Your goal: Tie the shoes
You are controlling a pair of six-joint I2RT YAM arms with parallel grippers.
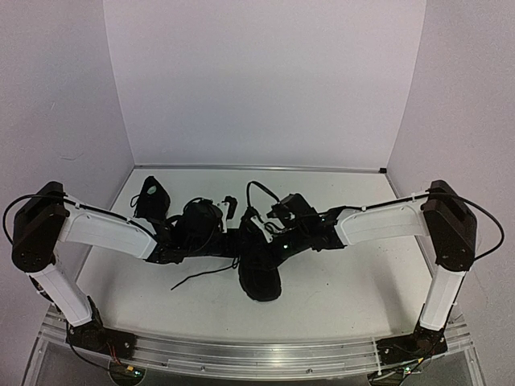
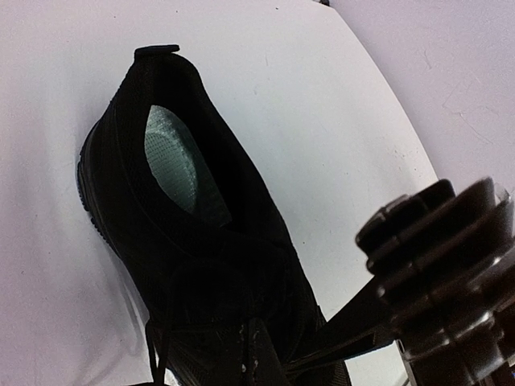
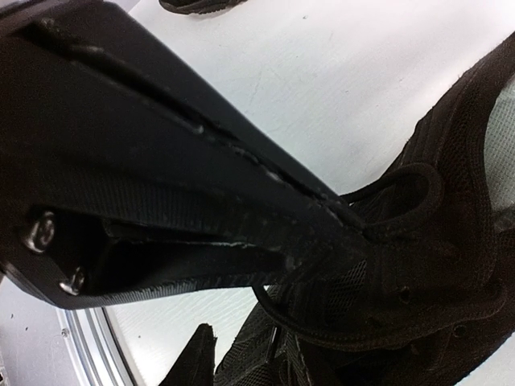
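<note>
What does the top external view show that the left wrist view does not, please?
Only the top external view shows the whole left arm and right arm, and the second sneaker lying apart at the far left. Only the left wrist view shows the pale insole and heel tab of the central sneaker. Both show that central sneaker resting on the white table.

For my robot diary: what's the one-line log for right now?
step: tying shoe | left hand: shut, over shoe | right hand: pinching lace | other shoe: untouched, back left
</note>
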